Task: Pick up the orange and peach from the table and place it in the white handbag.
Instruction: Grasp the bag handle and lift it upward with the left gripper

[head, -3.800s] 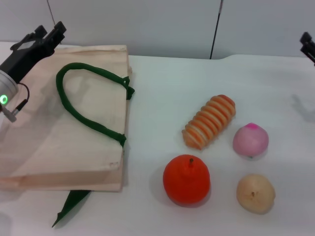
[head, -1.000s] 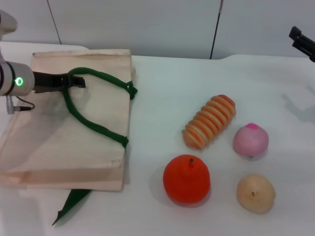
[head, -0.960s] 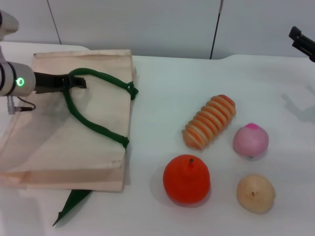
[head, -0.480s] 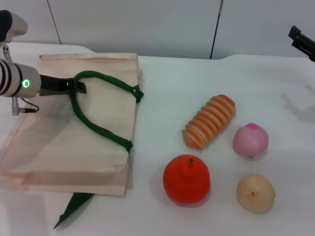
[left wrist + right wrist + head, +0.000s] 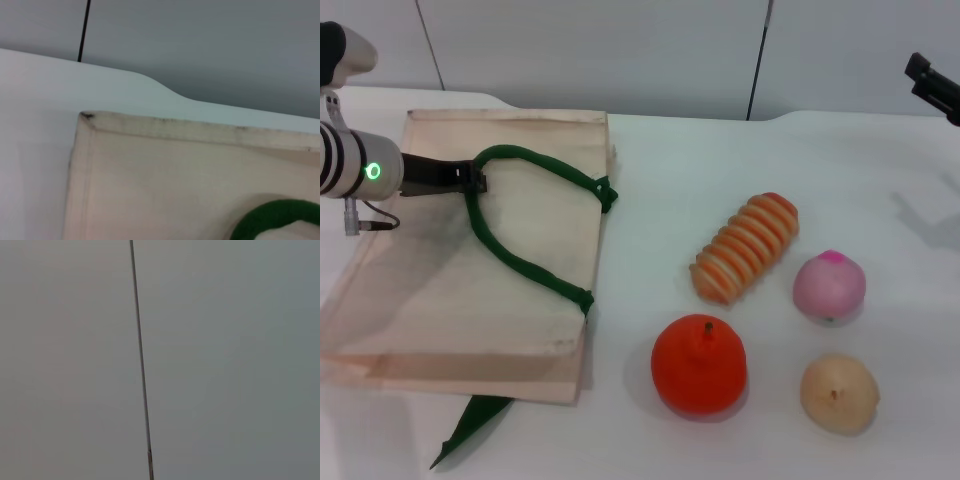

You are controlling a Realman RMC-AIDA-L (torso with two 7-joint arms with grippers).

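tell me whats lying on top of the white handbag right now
On the white handbag lies its own green strap handle, looped across the cloth, with the left gripper at the loop's upper end. No fruit rests on it. What is inside the flat bag cannot be seen.

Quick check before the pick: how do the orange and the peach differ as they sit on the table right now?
The orange is the larger, bright orange-red with a small brown stem on top; the peach is smaller, pale pink with a darker magenta tip. The orange lies nearer the white handbag; the peach sits farther toward the robot's right. Both are round, rest on the table, and are untouched by either gripper.
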